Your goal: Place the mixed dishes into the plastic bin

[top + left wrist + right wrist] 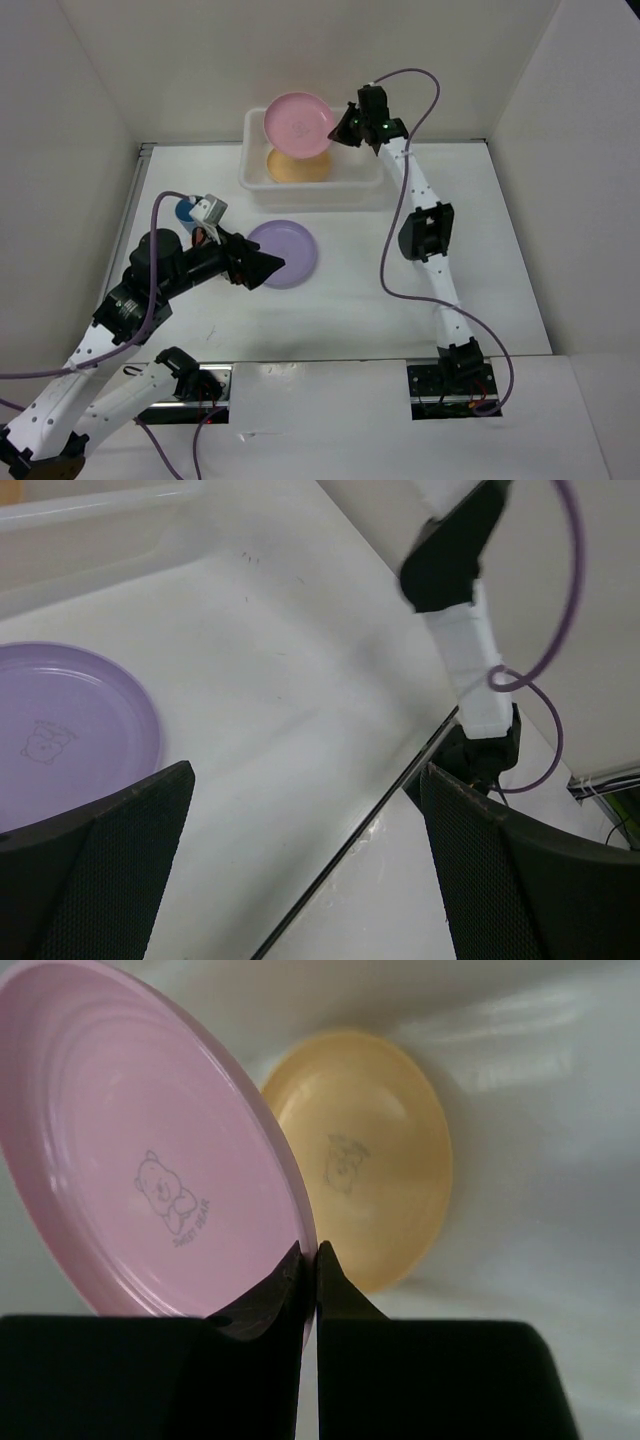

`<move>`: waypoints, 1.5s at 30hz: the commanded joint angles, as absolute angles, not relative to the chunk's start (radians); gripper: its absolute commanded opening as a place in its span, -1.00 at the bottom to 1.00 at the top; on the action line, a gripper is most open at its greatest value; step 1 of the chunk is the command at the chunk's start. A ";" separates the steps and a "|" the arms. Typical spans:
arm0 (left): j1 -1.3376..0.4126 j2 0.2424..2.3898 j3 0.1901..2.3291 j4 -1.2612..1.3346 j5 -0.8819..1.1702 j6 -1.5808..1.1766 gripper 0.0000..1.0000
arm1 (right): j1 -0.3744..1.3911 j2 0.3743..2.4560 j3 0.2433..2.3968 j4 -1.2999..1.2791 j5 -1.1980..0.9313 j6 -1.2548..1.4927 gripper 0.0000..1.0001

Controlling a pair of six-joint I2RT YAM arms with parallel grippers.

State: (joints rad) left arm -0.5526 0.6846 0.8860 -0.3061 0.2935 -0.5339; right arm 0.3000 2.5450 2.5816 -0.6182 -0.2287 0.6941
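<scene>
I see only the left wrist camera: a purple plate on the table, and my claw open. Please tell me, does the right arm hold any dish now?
Observer: Yes. The right claw is shut on the rim of the pink plate and holds it tilted over the plastic bin.
Operator: Thank you. Is any dish inside the bin?
Observer: One. The yellow-orange plate lies in the bin, partly behind the pink plate as the top camera sees it.
</scene>
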 commanded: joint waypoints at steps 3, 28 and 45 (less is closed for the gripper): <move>-0.548 0.634 0.882 -0.279 0.296 -0.565 1.00 | 0.334 2.758 2.945 -0.841 -0.193 0.733 -1.00; -0.548 0.661 0.910 -0.299 0.296 -0.535 1.00 | 0.345 2.833 3.132 -0.876 -0.189 0.684 0.30; -0.538 0.574 0.962 -0.325 0.307 -0.598 1.00 | 0.514 2.148 3.037 -1.304 0.055 0.555 0.48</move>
State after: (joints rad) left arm -0.5449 0.5838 0.9333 -0.3500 0.2901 -0.5617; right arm 0.4419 2.2105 3.1062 -1.1614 -0.0071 0.6003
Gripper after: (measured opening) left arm 1.000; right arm 0.739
